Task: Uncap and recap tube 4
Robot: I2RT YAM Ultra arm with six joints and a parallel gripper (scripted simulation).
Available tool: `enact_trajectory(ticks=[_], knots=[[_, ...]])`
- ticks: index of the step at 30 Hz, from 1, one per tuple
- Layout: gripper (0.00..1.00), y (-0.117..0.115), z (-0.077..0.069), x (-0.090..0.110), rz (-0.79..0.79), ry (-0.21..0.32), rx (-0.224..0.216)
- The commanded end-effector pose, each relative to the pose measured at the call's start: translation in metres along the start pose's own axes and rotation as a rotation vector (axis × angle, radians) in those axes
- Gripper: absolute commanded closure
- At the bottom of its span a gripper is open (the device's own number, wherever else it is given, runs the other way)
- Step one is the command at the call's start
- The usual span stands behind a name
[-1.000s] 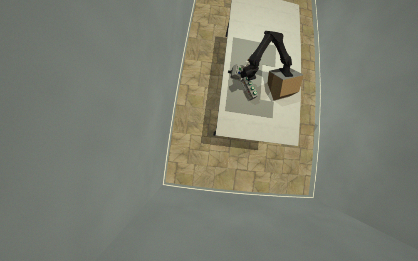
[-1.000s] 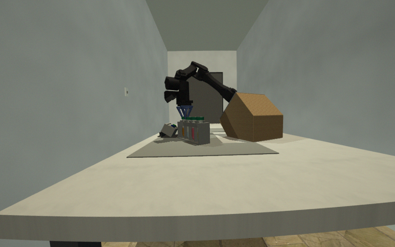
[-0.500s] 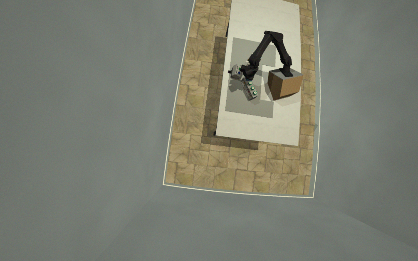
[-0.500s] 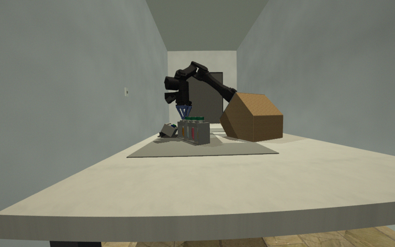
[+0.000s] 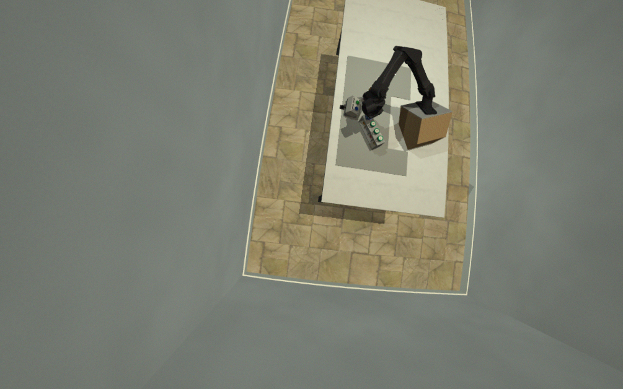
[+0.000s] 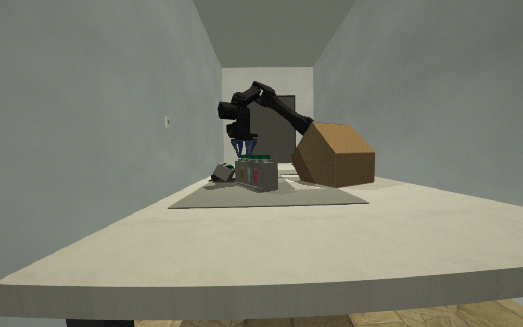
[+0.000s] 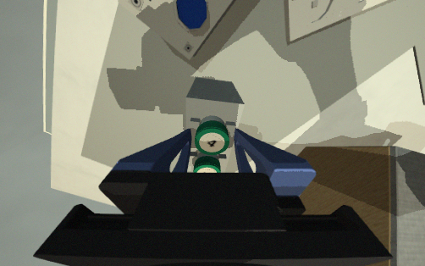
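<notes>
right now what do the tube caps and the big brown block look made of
Tube caps: likely matte green plastic, with pale printed top discs. Brown block: cork or cardboard by its fine speckled tan surface, no gloss; the look leaves it open.

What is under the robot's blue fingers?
A green cap numbered 4 sits between the fingers. In the wrist view it covers its tube, so that is hidden.

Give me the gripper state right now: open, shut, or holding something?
Gripper: open, holding nothing. Its blue fingers stand on either side of the cap of tube 4, apart from it, not clamped.
</notes>
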State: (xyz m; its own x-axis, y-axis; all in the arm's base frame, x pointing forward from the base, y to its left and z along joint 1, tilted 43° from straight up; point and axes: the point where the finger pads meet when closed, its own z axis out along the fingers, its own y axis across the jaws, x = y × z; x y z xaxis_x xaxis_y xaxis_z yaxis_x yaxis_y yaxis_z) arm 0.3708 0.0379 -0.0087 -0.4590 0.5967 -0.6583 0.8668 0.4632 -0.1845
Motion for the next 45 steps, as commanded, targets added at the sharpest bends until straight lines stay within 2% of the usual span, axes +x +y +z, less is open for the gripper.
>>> enact_trajectory(ticks=[1, 8, 15, 20, 23, 27, 28, 30, 31, 42, 45], knots=[[0.51, 0.0108, -0.0139, 0.0000, 0.111, -0.005, -0.037], [0.51, 0.0102, -0.0119, 0.0034, 0.100, -0.004, -0.026], [0.51, 0.0123, -0.0162, -0.0006, 0.114, -0.006, -0.041], [0.51, 0.0113, -0.0125, 0.0038, 0.098, -0.005, -0.024], [0.51, 0.0129, -0.0179, -0.0008, 0.111, -0.005, -0.037], [0.51, 0.0129, -0.0182, -0.0011, 0.112, -0.005, -0.038], [1.00, 0.0129, -0.0182, -0.0011, 0.112, -0.005, -0.038], [1.00, 0.0129, -0.0182, -0.0011, 0.112, -0.005, -0.038], [1.00, 0.0168, -0.0184, -0.0015, 0.125, -0.006, -0.053], [1.00, 0.0164, -0.0183, -0.0016, 0.124, -0.007, -0.051], [1.00, 0.0159, -0.0182, -0.0014, -0.041, -0.011, -0.048]])
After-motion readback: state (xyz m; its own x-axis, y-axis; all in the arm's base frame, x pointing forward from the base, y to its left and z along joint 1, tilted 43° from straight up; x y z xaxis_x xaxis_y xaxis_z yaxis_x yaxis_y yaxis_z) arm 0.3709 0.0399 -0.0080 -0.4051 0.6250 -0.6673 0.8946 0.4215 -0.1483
